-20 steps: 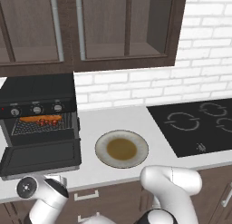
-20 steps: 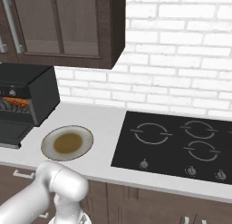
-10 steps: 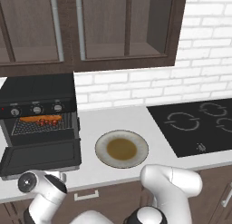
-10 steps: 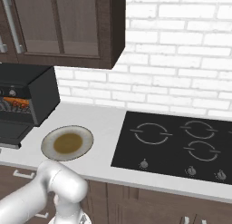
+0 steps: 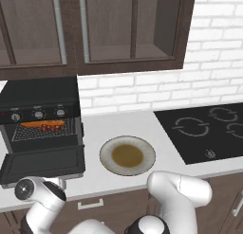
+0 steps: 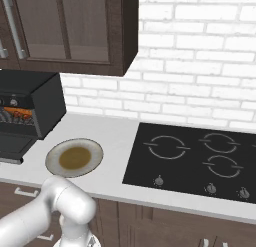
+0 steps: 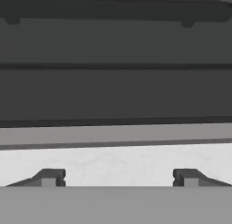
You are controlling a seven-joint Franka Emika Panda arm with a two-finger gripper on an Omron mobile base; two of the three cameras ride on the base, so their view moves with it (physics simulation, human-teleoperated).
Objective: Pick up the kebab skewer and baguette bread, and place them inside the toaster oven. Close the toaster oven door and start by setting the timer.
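Note:
The black toaster oven (image 5: 40,98) stands at the counter's left with its door (image 5: 43,165) dropped open. On its wire rack lie the orange-brown baguette bread (image 5: 34,124) and, beside it, the kebab skewer (image 5: 53,128) with red chunks. Both appear as an orange streak inside the toaster oven (image 6: 35,103) in the right base view. My gripper (image 7: 118,177) is open and empty, low in front of the door (image 7: 113,91), whose dark panel spans the hand view above a strip of white counter. My white wrist (image 5: 35,195) sits just below the door's front edge.
A round plate (image 5: 127,155) with a brown centre lies on the counter right of the oven. The black stovetop (image 5: 209,131) fills the counter's right side. Dark wall cabinets (image 5: 95,29) hang above, against a white brick wall.
My wrist in front of the oven door has shifted slightly. The oven, the food and the plate have stayed put.

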